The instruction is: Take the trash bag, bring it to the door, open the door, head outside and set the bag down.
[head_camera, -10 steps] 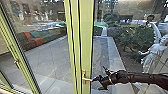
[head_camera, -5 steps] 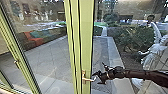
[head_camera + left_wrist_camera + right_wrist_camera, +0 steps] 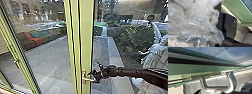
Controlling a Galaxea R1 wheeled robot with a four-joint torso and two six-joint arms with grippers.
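Observation:
My right gripper (image 3: 94, 76) reaches in from the right in the head view, at the metal lever handle (image 3: 84, 79) on the green door frame (image 3: 86, 37). It overlaps the handle's outer part; contact cannot be made out. The right wrist view shows the bent handle (image 3: 231, 82) close up, standing off the green frame (image 3: 205, 68). In the left wrist view the clear, crumpled plastic of the trash bag (image 3: 196, 23) bunches up against the dark wrist parts, held up off the floor by my left gripper. The bag hides that gripper's grip.
Beyond the glass lie a paved yard (image 3: 52, 55), a long seat with coloured cushions (image 3: 35, 38) and bushes (image 3: 135, 38). Another green frame (image 3: 17, 50) with a small handle stands on the left. A pale shape (image 3: 152, 53) shows at the glass on the right.
Over the last second my right gripper has risen slightly beside the handle. In the last half second it has shifted left, over the handle's outer part. The door frame has not moved.

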